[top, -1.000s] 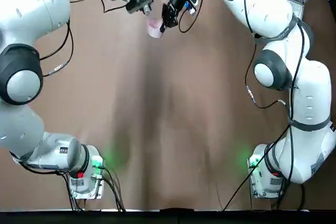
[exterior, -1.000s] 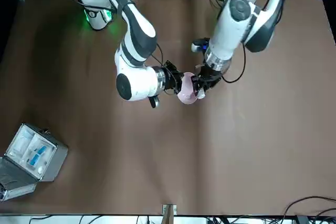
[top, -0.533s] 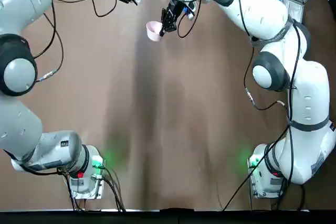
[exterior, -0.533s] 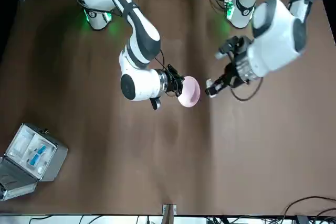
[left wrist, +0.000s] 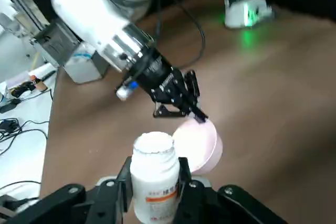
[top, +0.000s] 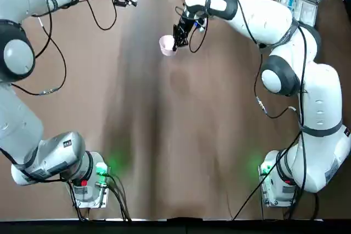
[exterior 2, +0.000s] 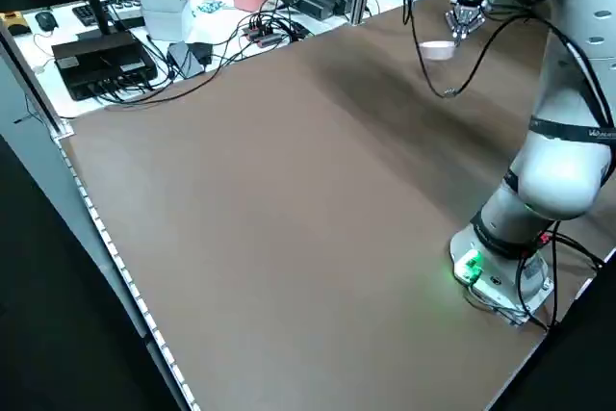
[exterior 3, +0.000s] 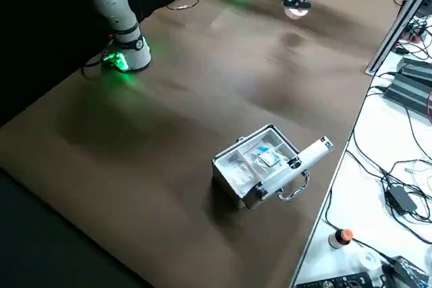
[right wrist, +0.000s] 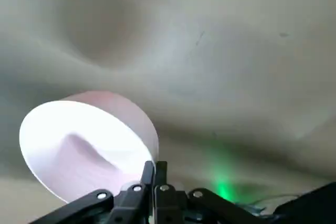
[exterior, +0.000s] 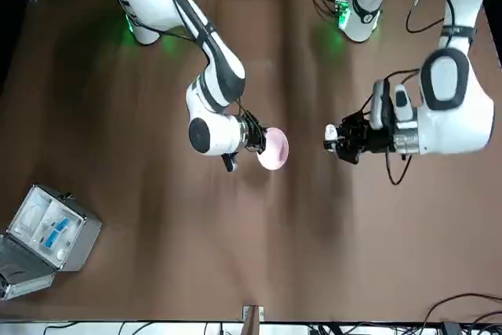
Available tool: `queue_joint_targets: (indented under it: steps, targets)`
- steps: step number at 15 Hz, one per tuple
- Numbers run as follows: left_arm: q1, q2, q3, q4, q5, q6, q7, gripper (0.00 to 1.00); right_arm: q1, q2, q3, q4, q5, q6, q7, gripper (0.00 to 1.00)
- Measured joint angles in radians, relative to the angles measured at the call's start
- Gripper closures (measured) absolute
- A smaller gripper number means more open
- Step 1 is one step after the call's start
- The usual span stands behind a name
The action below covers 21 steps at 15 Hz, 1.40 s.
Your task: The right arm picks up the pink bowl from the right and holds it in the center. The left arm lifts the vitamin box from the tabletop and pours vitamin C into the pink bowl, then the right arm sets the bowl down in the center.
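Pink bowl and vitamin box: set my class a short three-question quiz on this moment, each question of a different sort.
1. True or false: the right hand grips the pink bowl by its rim.
2. What does the left hand hold? A) grey case B) vitamin box C) nothing
3. Fill in: the grey case stands with its lid ____.

Key: 1 true. 2 B, the vitamin box. 3 open.

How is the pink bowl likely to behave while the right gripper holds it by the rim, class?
The pink bowl looks thin-walled, so probably light and fairly stiff. The right gripper pinches only one spot of its rim, so it may swivel or slip if bumped. It hangs above the tabletop with its mouth facing mostly up, so contents would probably stay in.
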Motion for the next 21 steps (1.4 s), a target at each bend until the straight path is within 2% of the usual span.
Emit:
queue_joint_targets:
  steps: [5,13,18,21]
  targets:
    - [0.112,0.140,0.002,-0.003,-0.085,-0.092,0.001,0.64,0.002,0.042,-0.004,-0.004,-0.052,0.039,-0.012,0.97]
    - [0.215,0.344,0.004,-0.006,-0.092,-0.163,0.064,0.64,-0.006,0.059,-0.017,-0.004,-0.083,0.110,-0.016,0.97]
    - [0.294,0.421,0.034,-0.014,-0.090,-0.175,0.150,0.64,-0.007,0.069,-0.020,-0.019,-0.088,0.118,-0.019,0.97]
    - [0.304,0.439,0.076,-0.027,-0.046,-0.176,0.186,0.64,-0.008,0.070,-0.020,-0.022,-0.090,0.118,-0.023,0.97]
